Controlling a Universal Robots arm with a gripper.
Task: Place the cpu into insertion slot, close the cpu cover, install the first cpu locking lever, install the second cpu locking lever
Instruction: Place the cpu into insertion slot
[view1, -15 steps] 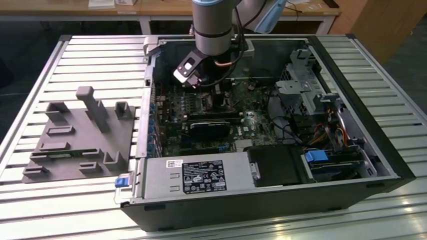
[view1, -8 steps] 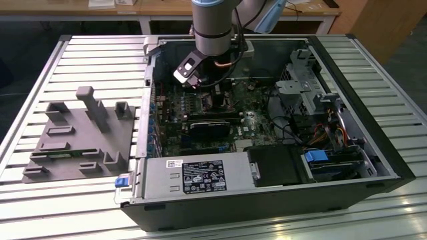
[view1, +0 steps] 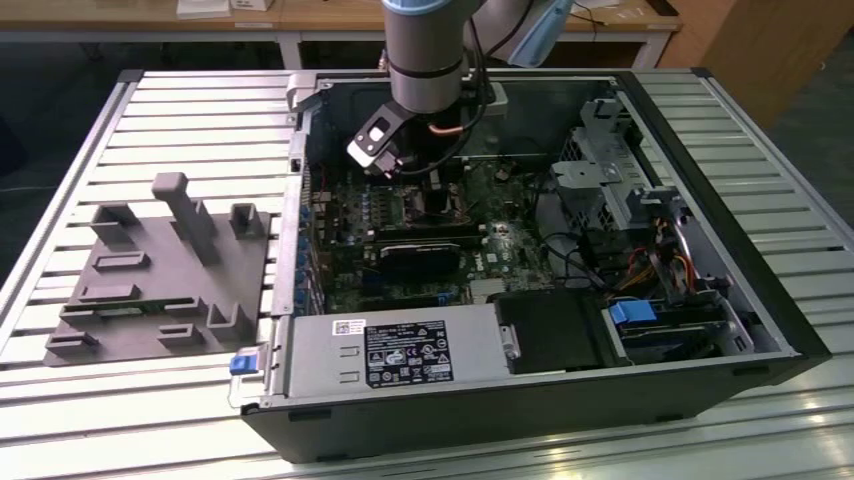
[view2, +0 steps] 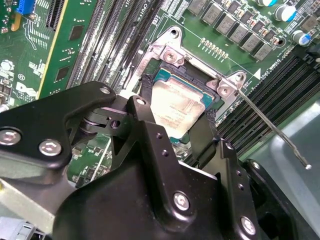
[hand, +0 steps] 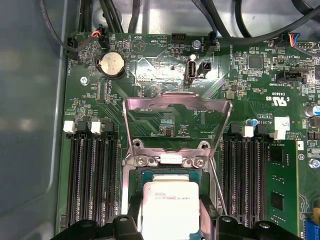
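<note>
My gripper (view2: 177, 120) clenched on cpu (view2: 181, 102), fingers (view2: 144, 112) flush against two opposite edges. Cpu lies flat between fingertips, down in insertion slot (hand: 150, 174) by my read. Cpu cover (hand: 177, 103) stands raised just beyond fingertips.

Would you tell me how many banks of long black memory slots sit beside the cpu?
2: one bank on one side of the cpu, the other bank on the opposite side. Others could lie out of frame.
</note>
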